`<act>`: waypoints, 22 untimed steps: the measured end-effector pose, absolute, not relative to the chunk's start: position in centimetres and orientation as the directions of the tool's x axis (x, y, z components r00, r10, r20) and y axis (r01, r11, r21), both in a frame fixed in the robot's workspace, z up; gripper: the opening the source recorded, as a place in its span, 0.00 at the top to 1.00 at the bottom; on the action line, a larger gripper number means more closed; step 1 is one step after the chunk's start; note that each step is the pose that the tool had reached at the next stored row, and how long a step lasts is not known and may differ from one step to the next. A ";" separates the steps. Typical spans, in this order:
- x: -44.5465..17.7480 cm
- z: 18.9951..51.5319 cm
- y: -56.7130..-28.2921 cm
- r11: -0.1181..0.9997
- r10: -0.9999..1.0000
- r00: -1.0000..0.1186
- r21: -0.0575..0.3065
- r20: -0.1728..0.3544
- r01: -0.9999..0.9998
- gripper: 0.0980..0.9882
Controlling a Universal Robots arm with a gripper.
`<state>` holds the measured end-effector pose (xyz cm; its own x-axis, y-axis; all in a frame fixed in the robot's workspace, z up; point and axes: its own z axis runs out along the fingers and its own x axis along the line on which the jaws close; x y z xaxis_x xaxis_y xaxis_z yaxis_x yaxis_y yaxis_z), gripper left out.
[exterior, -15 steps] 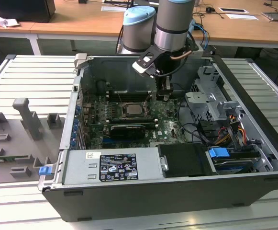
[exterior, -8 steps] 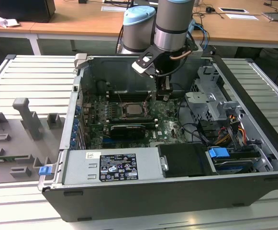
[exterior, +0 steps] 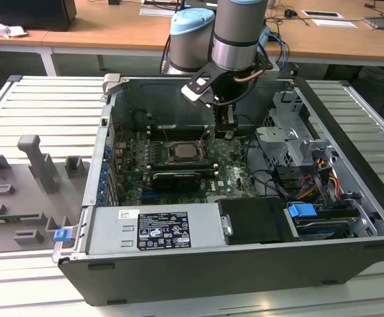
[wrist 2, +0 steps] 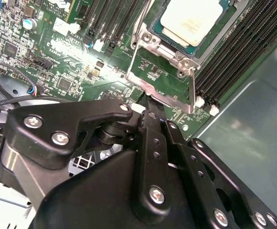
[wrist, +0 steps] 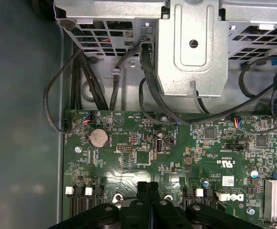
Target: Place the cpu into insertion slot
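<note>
The cpu (exterior: 181, 151), a pale silver square chip, lies in the insertion slot (exterior: 166, 152) on the green motherboard inside the open computer case. In the second wrist view the cpu (wrist 2: 191, 20) sits within the slot's shiny metal frame (wrist 2: 163, 46). My gripper (exterior: 228, 134) hangs above the board to the exterior view's right of the slot, apart from the chip. Its two black fingers (wrist: 142, 190) are pressed together with nothing between them, so the gripper (wrist: 148, 187) is shut. The black linkage (wrist 2: 148, 143) hides the board beneath it.
Long black memory slots (wrist 2: 233, 57) flank the socket. A black graphics card (exterior: 175, 178) lies nearer the case front. Metal drive cages (exterior: 287, 142) and cables (wrist: 143, 71) stand at the exterior view's right. The power supply (exterior: 155, 230) lines the front wall. Grey fixtures (exterior: 36, 165) sit on the table.
</note>
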<state>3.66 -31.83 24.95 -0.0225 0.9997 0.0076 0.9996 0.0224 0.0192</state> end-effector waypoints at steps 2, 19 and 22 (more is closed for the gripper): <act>3.6 24.9 -31.8 0.022 1.000 -0.023 0.019 0.008 1.000 0.99; 3.3 24.9 -31.8 0.022 1.000 -0.023 0.019 0.008 1.000 0.99; 3.2 24.9 -31.8 0.022 1.000 -0.022 0.019 0.008 1.000 0.99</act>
